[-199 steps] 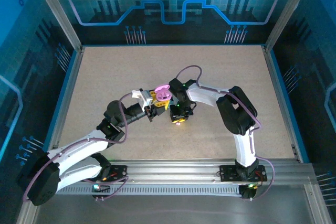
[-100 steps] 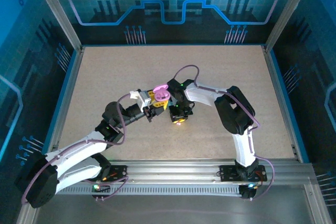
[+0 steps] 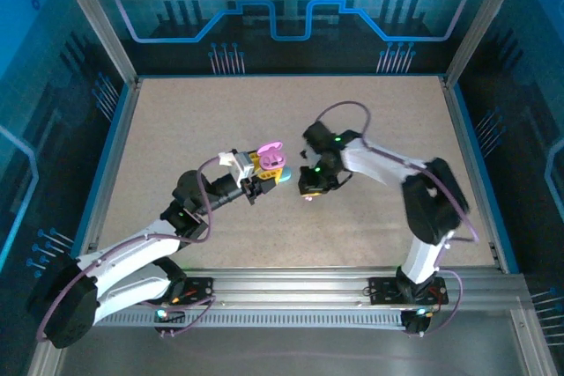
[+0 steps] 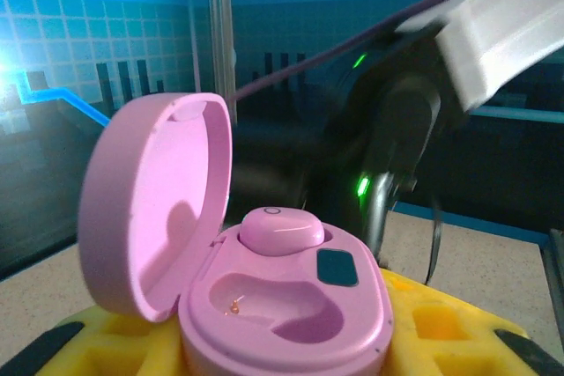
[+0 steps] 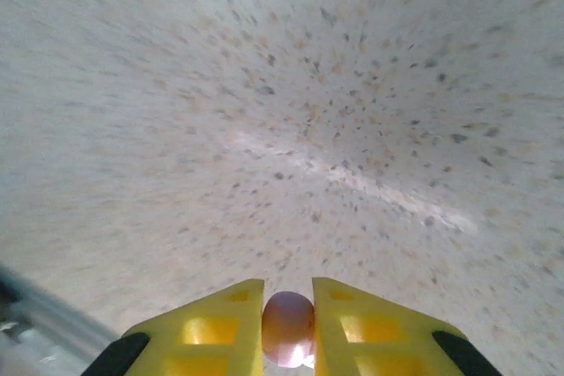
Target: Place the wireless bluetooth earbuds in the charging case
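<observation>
Yellow left fingers (image 4: 441,328) clamped on open purple case (image 4: 291,314) | right fingers (image 5: 211,328) pinching purple earbud (image 5: 288,328)

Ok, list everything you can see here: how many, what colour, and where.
case: one, pink, lid open, held up over the middle of the table
seated bud: one, pink, in the case's far well
held bud: one, pink, pinched between the right fingers, above the table
blue thing: one, light blue, right beside the case; too small to identify
table: one, speckled beige
left gripper: one, yellow fingers, shut on the case
right gripper: one, yellow fingers, shut on the held bud, to the right of the case
</observation>
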Tool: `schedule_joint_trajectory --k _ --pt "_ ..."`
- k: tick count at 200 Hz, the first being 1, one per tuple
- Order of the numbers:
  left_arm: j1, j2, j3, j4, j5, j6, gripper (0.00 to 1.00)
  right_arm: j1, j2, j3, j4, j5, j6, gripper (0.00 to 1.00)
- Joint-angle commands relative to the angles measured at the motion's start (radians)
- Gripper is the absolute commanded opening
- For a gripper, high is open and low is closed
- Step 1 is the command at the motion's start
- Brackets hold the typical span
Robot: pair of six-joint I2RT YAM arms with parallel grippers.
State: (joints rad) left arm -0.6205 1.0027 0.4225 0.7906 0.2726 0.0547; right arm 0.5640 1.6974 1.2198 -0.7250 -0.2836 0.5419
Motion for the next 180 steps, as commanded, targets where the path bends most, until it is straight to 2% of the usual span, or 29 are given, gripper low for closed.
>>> schedule_joint_trajectory --k 1,14,26,58,93,180 --pt "-0.006 0.038 0.009 0.017 -0.019 -0.005 0.37 -0.117 -0.163 -0.089 0.174 -0.28 0.068 0.2" --pt "-0.006 0.067 0.02 0.027 -0.016 -0.011 0.37 -0.185 -0.235 -0.132 0.263 -0.445 0.117 0.2" --pt "-0.005 0.101 0.03 0.046 -0.018 -0.021 0.37 -0.23 -0.286 -0.142 0.299 -0.547 0.143 0.2" --pt "-0.009 0.191 0.067 0.09 -0.029 -0.038 0.37 -0.297 -0.376 -0.126 0.364 -0.723 0.213 0.2" --pt "-0.035 0.282 0.115 0.138 -0.056 -0.035 0.37 -0.316 -0.423 -0.123 0.453 -0.787 0.304 0.2" --pt "-0.14 0.455 0.205 0.266 -0.16 0.012 0.37 -0.278 -0.437 -0.085 0.395 -0.742 0.258 0.2"
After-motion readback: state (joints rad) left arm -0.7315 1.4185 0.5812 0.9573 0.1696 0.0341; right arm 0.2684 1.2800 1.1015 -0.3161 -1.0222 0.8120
